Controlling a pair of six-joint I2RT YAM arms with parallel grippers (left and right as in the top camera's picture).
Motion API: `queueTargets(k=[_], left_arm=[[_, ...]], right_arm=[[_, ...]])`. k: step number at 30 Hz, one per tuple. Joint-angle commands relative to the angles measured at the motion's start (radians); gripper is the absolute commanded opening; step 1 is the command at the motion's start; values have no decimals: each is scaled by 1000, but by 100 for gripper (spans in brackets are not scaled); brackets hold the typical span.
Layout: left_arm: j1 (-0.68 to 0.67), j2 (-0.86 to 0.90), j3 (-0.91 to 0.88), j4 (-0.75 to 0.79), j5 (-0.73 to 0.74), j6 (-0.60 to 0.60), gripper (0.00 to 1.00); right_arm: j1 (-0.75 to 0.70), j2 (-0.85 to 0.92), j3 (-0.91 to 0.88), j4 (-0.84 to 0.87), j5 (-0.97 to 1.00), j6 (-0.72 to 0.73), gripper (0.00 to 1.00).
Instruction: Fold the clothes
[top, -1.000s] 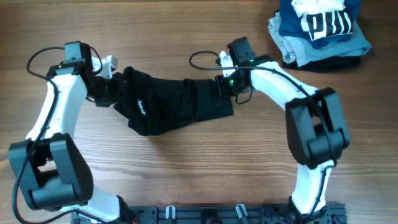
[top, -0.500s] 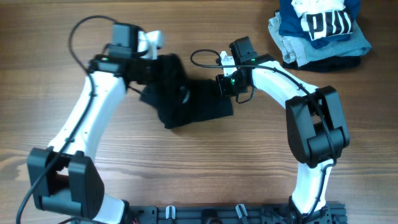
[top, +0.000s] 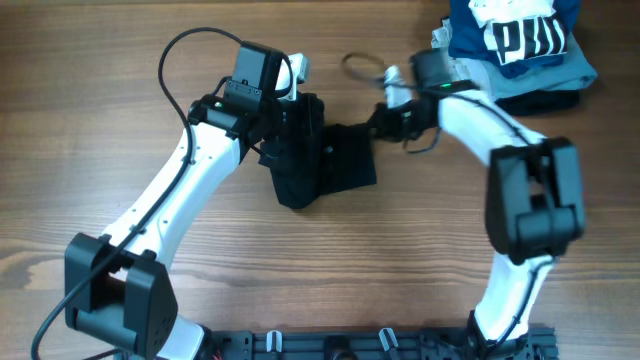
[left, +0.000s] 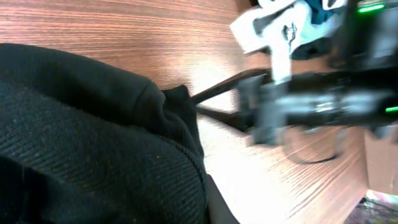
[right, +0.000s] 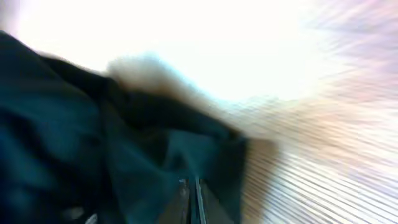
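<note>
The clothes, a black polo shirt (top: 340, 165), lie bunched in the middle of the wooden table, the left part doubled over into a tall dark fold. My left gripper (top: 298, 112) is shut on the top of that fold. In the left wrist view the ribbed fabric (left: 74, 143) covers the jaws, and only a sliver of one finger (left: 217, 208) shows. My right gripper (top: 378, 122) is shut at the shirt's upper right corner. In the blurred right wrist view, its closed fingertips (right: 190, 196) sit amid dark cloth (right: 62, 137).
A pile of other garments (top: 515, 50) sits at the table's far right corner, a navy one with white lettering on top of pale blue-grey ones. A cable loop (top: 360, 68) hangs behind the right wrist. The arms' mounting rail (top: 380, 345) runs along the front edge.
My left arm swept right, carrying the shirt's left side over toward the right side, so the shirt is now much narrower. My right gripper shifted up and to the right.
</note>
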Motion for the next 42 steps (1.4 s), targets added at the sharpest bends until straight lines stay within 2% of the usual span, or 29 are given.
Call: queueTargets(k=[1, 4, 6, 7, 8, 10, 12, 16, 20, 22, 26, 31, 32, 36, 38, 42], left_arm=[[-7, 27, 18, 7, -12, -19, 4], [-19, 47, 18, 14, -11, -19, 7], [-34, 63, 18, 23, -11, -19, 16], [-41, 68, 18, 27, -11, -19, 25], [-56, 78, 18, 41, -11, -19, 41], [-77, 87, 18, 69, -11, -19, 61], [-105, 96, 18, 106, -11, -19, 69], [-139, 103, 18, 147, -13, -18, 71], [-116, 97, 18, 157, -23, -19, 74], [-85, 79, 19, 160, -21, -22, 81], [1, 3, 51, 133, -14, -35, 100], [180, -154, 78, 88, -18, -70, 100], [267, -206, 78, 49, -20, -94, 100], [425, -257, 78, -64, -19, -93, 100], [476, -259, 77, -123, -20, -89, 100], [521, -239, 77, -211, -63, -35, 100]], right_arm=[[-93, -196, 38, 18, -97, 51, 4], [-149, -289, 38, 24, -97, 60, 5], [-175, -332, 38, 22, -97, 60, 7], [-183, -343, 38, 20, -97, 59, 8], [-193, -358, 38, 16, -97, 59, 9], [-200, -363, 38, 8, -97, 57, 10], [-201, -361, 37, 3, -92, 56, 10], [-201, -361, 37, 2, -93, 56, 9], [-201, -361, 37, 0, -92, 44, 9], [-201, -361, 37, -2, -92, 31, 11], [-200, -361, 35, -18, -58, 29, 25], [-158, -345, 34, -32, -59, 34, 47], [-106, -333, 34, -33, -51, 46, 56], [46, -293, 34, -30, 45, 67, 71], [120, -271, 34, -32, 96, 81, 77], [264, -216, 34, -56, 188, 86, 80]])
